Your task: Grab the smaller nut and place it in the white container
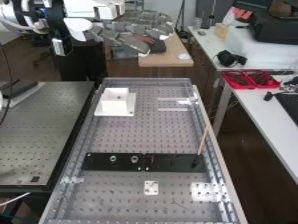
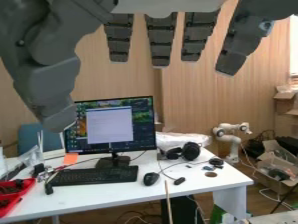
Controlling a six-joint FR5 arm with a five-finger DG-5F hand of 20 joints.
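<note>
I report from my remote station on the transfer of the smaller nut; the hand (image 1: 133, 30) is up beyond the far end of the perforated bench (image 1: 116, 192), well apart from the work; its fingers (image 2: 161, 42) are extended and well spread from the thumb (image 2: 50, 75), wide open, with nothing in their hold.

The white container (image 1: 115, 102) stands upright on its flat white base plate (image 1: 130, 111), near the bench's far end; at the near end, on the flat black bar (image 1: 173, 163), I find the larger nut (image 1: 113, 158) and, just beside it, a second piece, which I cannot identify; the larger nut is not called for by this order.

As to the smaller nut, I cannot tell where it is; I can confirm it neither on the bar nor in the container, whose inside I cannot make out.

Progress is accordingly left uncertified; the open hand, parked clear, would suit a delivery made and the arm withdrawn, and would equally suit a job not begun; if the nut is in the container, I judge nothing is left to do; if it is not, the whole sequence is outstanding, namely approach, pinch, lift, carry and release; I would check the container's inside before signing off.
</note>
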